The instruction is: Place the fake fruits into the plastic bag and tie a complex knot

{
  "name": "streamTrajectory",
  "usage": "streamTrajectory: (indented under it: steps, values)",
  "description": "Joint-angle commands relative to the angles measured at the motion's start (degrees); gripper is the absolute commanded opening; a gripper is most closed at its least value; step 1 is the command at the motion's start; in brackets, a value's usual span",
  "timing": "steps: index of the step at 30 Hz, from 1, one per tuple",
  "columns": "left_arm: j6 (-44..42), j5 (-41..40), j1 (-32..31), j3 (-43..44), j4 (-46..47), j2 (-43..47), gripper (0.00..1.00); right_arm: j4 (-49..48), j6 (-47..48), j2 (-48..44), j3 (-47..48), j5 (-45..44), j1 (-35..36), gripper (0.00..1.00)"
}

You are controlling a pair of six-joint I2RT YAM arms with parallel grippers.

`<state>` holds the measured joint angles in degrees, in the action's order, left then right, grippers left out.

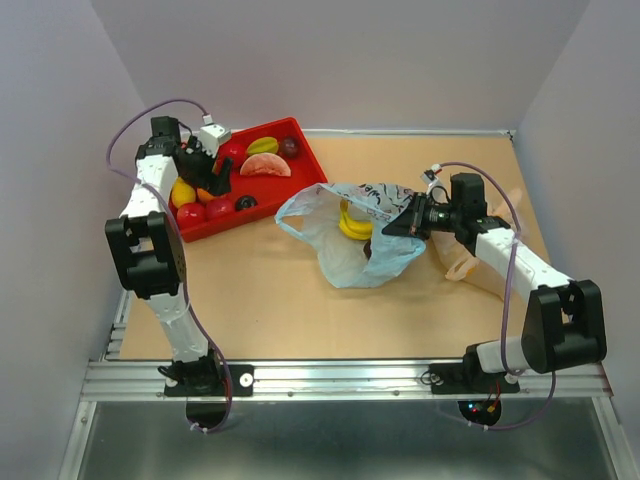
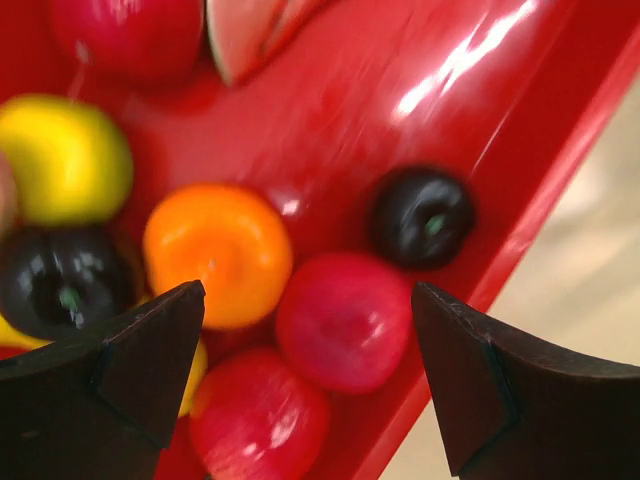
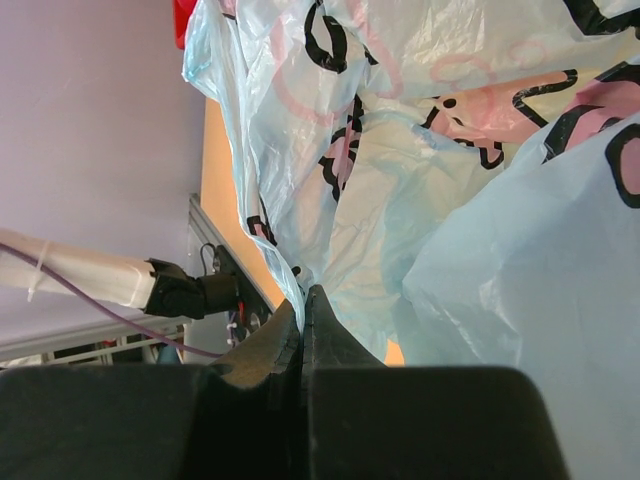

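Several fake fruits lie in the red tray (image 1: 300,135): a melon slice (image 1: 265,166), a starfruit (image 1: 262,146), plums, red pieces (image 1: 192,212). My left gripper (image 1: 207,178) hangs open just above them. In the left wrist view its jaws (image 2: 305,305) straddle a red fruit (image 2: 345,320), beside an orange (image 2: 218,252) and a dark plum (image 2: 422,215), touching nothing. The light-blue plastic bag (image 1: 345,262) lies mid-table with the banana bunch (image 1: 352,224) inside. My right gripper (image 1: 405,226) is shut on the bag's film (image 3: 290,262), holding its mouth up. No knot is in view.
A pale beige bag (image 1: 462,264) lies under my right forearm. The tray's front rim (image 2: 540,215) runs close to the left gripper's right finger. Grey walls enclose the table on three sides. The bag's free handle loop (image 1: 292,212) rests on the table near the tray.
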<state>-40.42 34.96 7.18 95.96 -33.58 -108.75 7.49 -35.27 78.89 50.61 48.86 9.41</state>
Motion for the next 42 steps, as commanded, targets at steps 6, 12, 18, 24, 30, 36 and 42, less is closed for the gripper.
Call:
streamTrajectory:
  steps: [6,12,18,24,30,36,42]
  values:
    - [-9.4,-13.2,0.7,-1.0,-4.9,-1.5,0.96,-1.1,1.8,0.3,0.8,0.7,-0.1,0.00]
    - [-9.0,-11.8,0.5,2.6,-6.4,-6.6,0.96,-1.0,2.0,0.2,1.2,0.7,-0.1,0.00]
    - [-12.0,-8.1,0.5,1.8,-10.1,-8.1,0.94,-0.9,2.2,0.3,1.7,0.8,-0.1,0.00]
    - [-15.1,-5.9,0.6,1.4,-15.4,-7.6,0.89,-0.8,2.3,0.9,2.0,1.1,-0.1,0.00]
    - [-15.2,-6.9,0.5,0.3,-17.4,-7.2,0.89,-0.7,2.3,1.3,2.3,1.4,-0.1,0.01]
    - [-10.6,-10.1,0.6,0.0,-10.7,-9.5,0.86,-0.7,2.5,1.9,3.3,1.3,0.0,0.00]
    - [-7.2,-6.6,0.6,8.4,-11.1,-10.5,0.57,-0.7,2.3,2.8,4.2,1.5,-0.1,0.00]
